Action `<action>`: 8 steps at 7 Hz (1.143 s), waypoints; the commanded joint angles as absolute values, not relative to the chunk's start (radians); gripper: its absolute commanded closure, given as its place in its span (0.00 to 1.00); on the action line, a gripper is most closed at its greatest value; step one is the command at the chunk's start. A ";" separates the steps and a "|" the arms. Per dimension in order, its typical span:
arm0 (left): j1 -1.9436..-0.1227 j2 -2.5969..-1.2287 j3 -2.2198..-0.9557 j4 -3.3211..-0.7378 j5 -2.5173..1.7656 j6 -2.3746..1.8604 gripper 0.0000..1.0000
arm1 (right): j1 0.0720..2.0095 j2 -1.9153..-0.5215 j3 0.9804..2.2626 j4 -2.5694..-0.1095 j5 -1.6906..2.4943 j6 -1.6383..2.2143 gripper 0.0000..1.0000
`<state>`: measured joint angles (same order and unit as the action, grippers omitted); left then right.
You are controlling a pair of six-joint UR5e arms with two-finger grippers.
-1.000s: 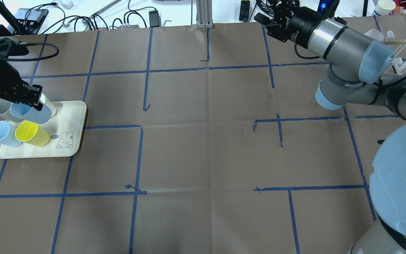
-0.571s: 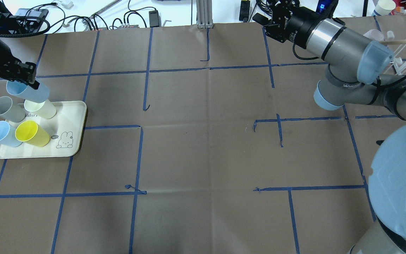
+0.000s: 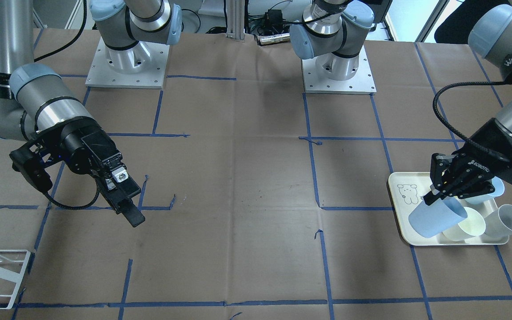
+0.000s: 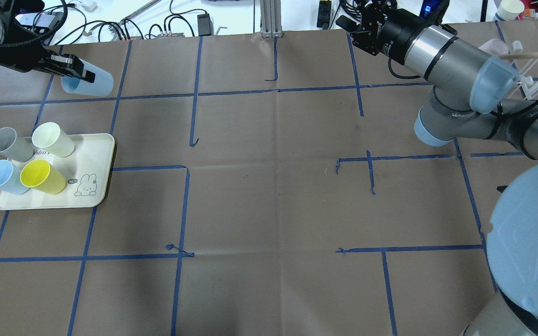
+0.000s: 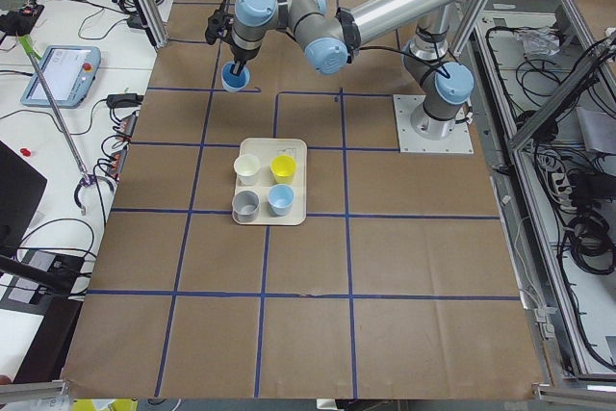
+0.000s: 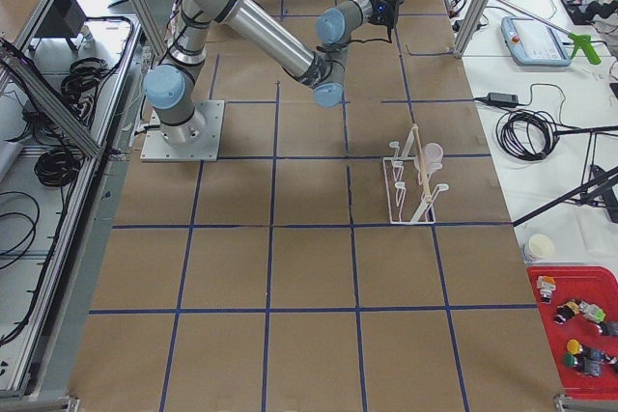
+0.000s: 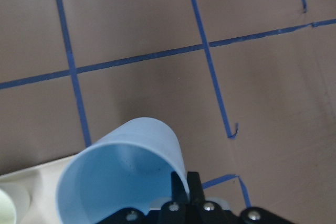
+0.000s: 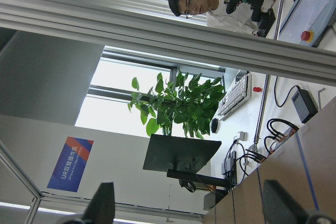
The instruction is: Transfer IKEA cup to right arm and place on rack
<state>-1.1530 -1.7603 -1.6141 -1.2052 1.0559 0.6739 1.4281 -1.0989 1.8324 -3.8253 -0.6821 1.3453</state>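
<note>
My left gripper (image 4: pixel 82 73) is shut on the rim of a light blue cup (image 4: pixel 90 84) and holds it tilted in the air, beyond the cream bear tray (image 4: pixel 98 154). The cup also shows in the front view (image 3: pixel 436 218) and at the lower left of the left wrist view (image 7: pixel 121 177). My right gripper (image 3: pixel 129 213) is open and empty, raised over the far right of the table; its spread fingertips (image 8: pixel 104 203) frame the room in the right wrist view. The white wire rack (image 6: pixel 410 185) stands on the right side, apart from both grippers.
A grey cup (image 4: pixel 5 143), a cream cup (image 4: pixel 52 139), a second blue cup (image 4: pixel 0 176) and a yellow cup (image 4: pixel 40 176) stand on the tray. A pale pink cup (image 6: pixel 433 152) hangs on the rack. Blue tape lines cross the brown table.
My left gripper has lifted the light blue cup off the tray and carried it farther away and to the right. The right arm has hardly moved.
</note>
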 commanded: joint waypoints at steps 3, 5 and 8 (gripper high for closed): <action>-1.160 -1.830 -1.666 -0.998 0.783 0.770 1.00 | 1.428 -1.086 1.841 -3.889 -0.684 1.347 0.00; -1.160 -1.853 -1.771 -0.820 0.634 0.819 1.00 | 1.437 -1.088 1.841 -3.890 -0.695 1.391 0.00; -1.196 -1.957 -1.835 -0.471 0.441 0.822 1.00 | 1.479 -1.086 1.841 -3.910 -0.772 1.391 0.00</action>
